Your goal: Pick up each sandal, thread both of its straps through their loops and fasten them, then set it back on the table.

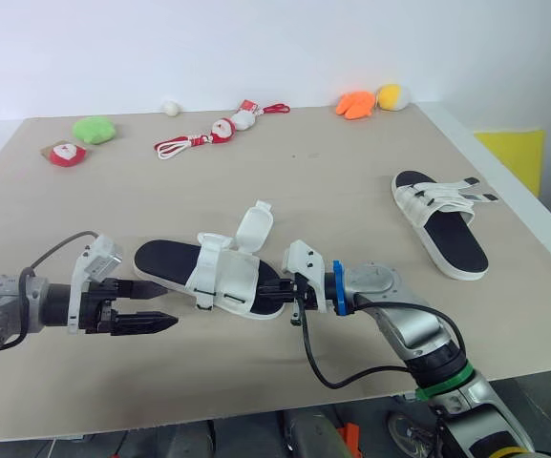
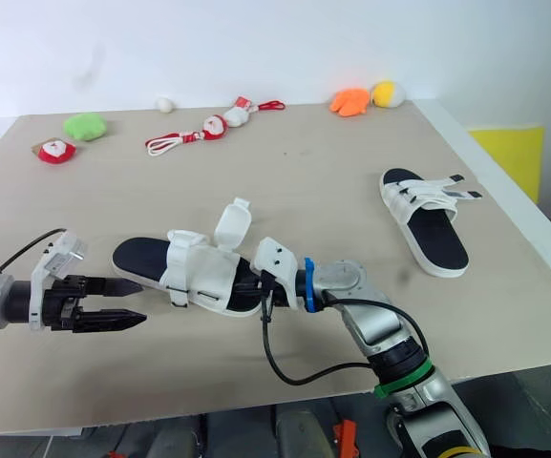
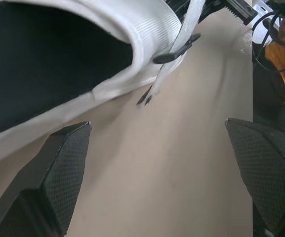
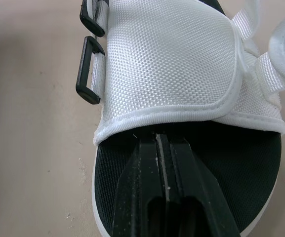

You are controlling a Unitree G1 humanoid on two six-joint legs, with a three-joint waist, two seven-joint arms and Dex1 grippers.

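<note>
1. We saw two sandals on the desk (image 1: 84,382). The near sandal (image 1: 220,277) lay sole down between the two hands, and the far sandal (image 1: 444,227) lay well apart toward the right edge.
2. The near sandal had a black footbed and a white upper. One flap (image 1: 255,229) of the upper stood raised and unfastened.
3. The right hand (image 4: 161,148) had its fingers pressed together, gripping nothing. It lay flat on the black footbed at the toe end, with its tips pointing under the edge of the white upper.
4. Two black loops (image 4: 89,70) sat on short tabs at the side of the upper, and only the nearer one was unthreaded in the right wrist view.
5. The left hand (image 3: 164,163) was spread wide, its fingers (image 3: 63,173) far apart with only bare desk between them. It hung low just beside the heel end of the near sandal, and we could not tell whether it touched it.
6. A strap (image 3: 172,69) hung loose from the upper toward the desk, its dark tip free. A black loop crossed it, and it was threaded.
7. The far sandal also lay sole down, and its straps (image 1: 474,194), tipped in black, stuck out to the right.
8. Along the back of the desk lay a green toy (image 1: 94,129), a red-and-white toy (image 1: 65,153), a red cord (image 1: 184,145), an orange toy (image 1: 354,104) and a yellow toy (image 1: 390,95). All of them were well apart from both sandals.
</note>
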